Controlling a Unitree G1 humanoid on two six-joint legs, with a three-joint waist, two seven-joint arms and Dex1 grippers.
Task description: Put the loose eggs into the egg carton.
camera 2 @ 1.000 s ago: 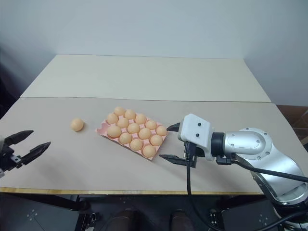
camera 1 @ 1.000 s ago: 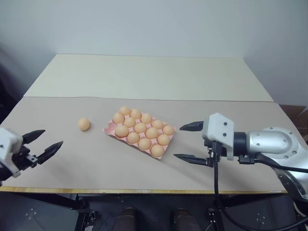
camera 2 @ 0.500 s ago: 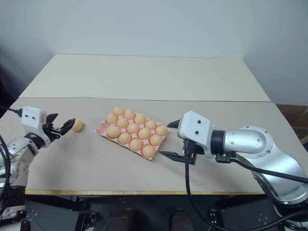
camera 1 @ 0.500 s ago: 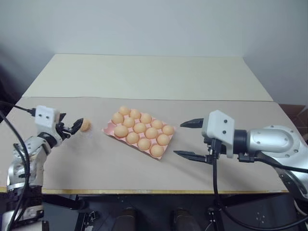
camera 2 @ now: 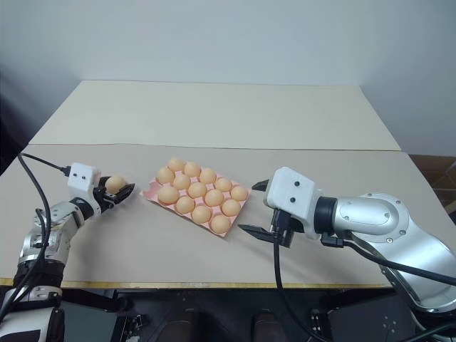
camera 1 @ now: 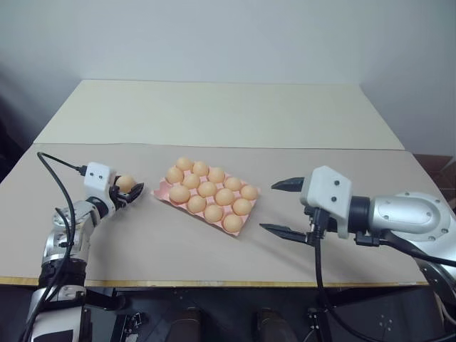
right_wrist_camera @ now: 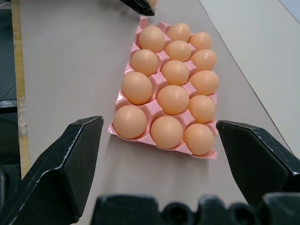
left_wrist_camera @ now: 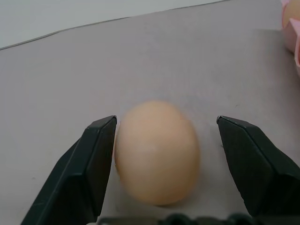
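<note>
One loose egg: the last stray (left_wrist_camera: 157, 152) sits on the grey-brown table (camera 1: 142, 249), just off the left end of the egg carton (camera 1: 162, 190), a little apart from it.
Left gripper: this one (left_wrist_camera: 164, 159) is down at table level with the egg right between its two black fingers (left_wrist_camera: 93, 164). One finger looks pretty much against the shell, the other shows a clear gap, so the jaws are spread around the egg rather than clamped on it. Can't tell if the egg is off the table at all.
Right gripper: it (camera 1: 281, 208) hangs over the table on the other side of the carton, fingers spread wide, nothing in them, touching nothing.
Carton contents: fourteen eggs (right_wrist_camera: 172, 99) sit in the pink tray, packed in rows of three. Whether a free cup is left at the end nearest the stray egg, I honestly can't make out.
Carton position: lying at an angle near the middle of the table, between the two grippers.
</note>
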